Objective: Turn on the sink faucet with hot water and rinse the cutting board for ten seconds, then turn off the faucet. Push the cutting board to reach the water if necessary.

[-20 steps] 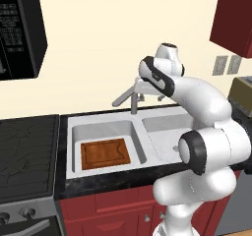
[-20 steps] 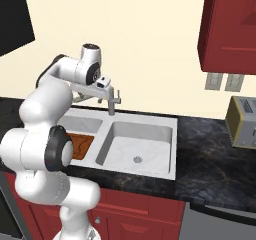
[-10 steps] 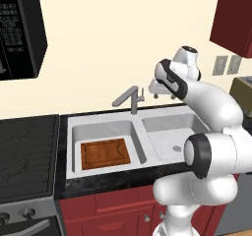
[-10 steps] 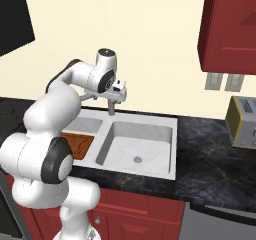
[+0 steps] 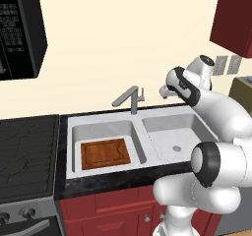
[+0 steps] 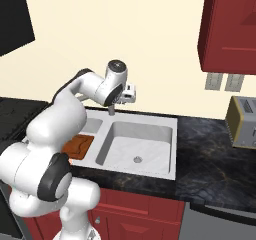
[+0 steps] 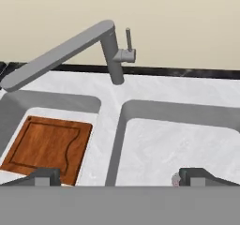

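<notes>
The flat wooden board lies in the basin left of the angular metal faucet, below the released, empty jaws.

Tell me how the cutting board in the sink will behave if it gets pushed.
The cutting board looks like flat solid wood, so probably stiff. Lying flat on the basin floor of the sink, it should slide rather than tip or roll. The smooth basin likely offers little grip.

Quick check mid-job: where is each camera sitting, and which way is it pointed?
Left base view: behind-left of the arm, facing the sink; arm and tool at right.
Right base view: behind-right, same sink; arm at left.
Hand view: on the hand, facing the sink faucet; fingertips at bottom.
All three show the cutting board.
</notes>
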Robot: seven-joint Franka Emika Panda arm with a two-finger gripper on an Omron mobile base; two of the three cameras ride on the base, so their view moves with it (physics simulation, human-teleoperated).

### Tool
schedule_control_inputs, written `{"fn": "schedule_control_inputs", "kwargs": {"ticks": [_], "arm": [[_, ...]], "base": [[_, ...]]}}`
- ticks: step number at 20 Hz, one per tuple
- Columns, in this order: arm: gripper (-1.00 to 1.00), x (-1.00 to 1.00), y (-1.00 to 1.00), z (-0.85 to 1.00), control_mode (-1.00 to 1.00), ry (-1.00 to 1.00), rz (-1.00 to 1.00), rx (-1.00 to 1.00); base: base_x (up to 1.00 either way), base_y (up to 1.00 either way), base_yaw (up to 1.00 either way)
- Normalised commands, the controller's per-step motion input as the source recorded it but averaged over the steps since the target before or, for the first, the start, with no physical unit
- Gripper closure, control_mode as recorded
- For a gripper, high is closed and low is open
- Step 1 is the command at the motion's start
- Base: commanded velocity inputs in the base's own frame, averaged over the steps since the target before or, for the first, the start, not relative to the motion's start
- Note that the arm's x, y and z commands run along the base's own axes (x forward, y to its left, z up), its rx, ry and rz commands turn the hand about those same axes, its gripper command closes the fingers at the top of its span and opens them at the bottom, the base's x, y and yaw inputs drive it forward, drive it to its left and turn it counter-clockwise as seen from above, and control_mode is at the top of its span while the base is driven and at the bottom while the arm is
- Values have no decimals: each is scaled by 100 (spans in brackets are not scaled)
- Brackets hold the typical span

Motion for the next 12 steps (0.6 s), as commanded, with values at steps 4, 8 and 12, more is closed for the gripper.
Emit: {"fn": "schedule_control_inputs", "kwargs": {"ticks": [4,8,12], "arm": [[-100,0,-9,-12,-100,-30,1,-2],[-100,0,-5,-10,-100,-33,0,0],[-100,0,-3,-10,-100,-34,0,0]], "base": [[0,0,0],[0,0,0],[0,0,0]]}}
